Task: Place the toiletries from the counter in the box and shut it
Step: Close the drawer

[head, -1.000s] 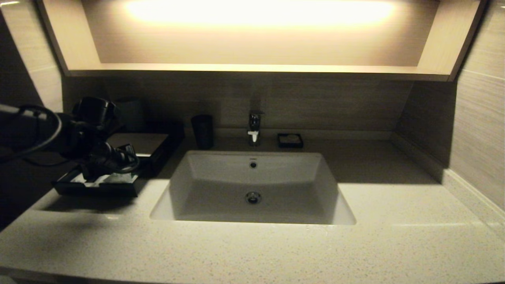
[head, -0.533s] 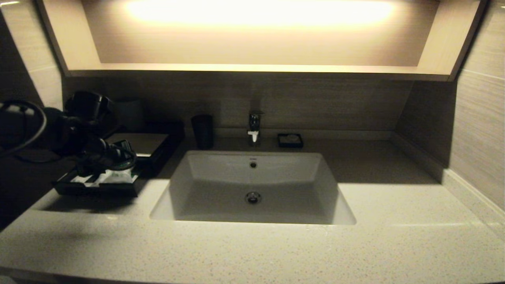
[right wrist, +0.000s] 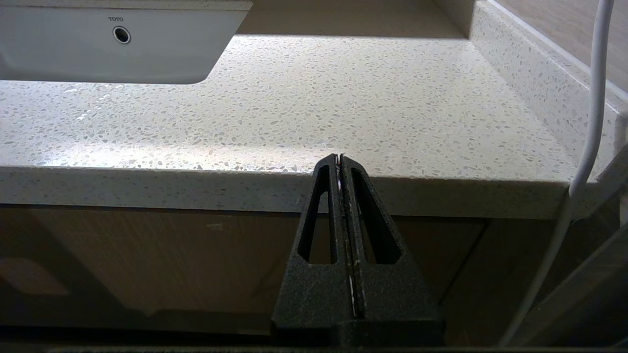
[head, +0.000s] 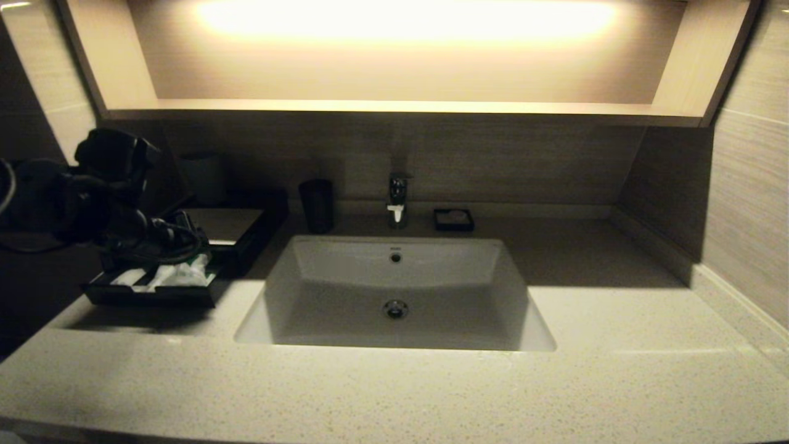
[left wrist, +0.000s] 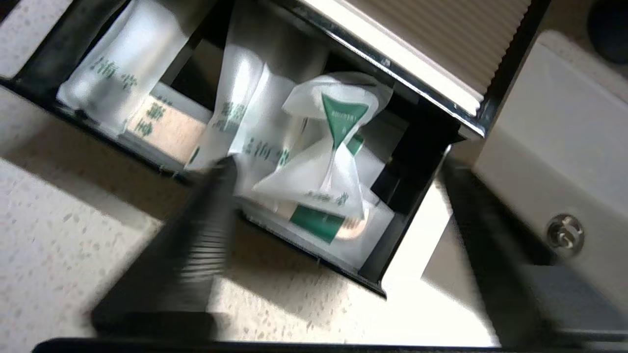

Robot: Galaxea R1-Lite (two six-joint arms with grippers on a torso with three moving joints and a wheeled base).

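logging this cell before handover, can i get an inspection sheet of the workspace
surface: counter with inset sink.
job's things: box at rear left, its tray pulled out; packets lie inside the tray.
clutter: dark cup, faucet, soap dish behind the sink.
grippers: left gripper over the tray, open, holding nothing; right gripper shut, parked at the counter's front edge.
cables: white cable beside the right gripper.
surroundings: lit shelf above.
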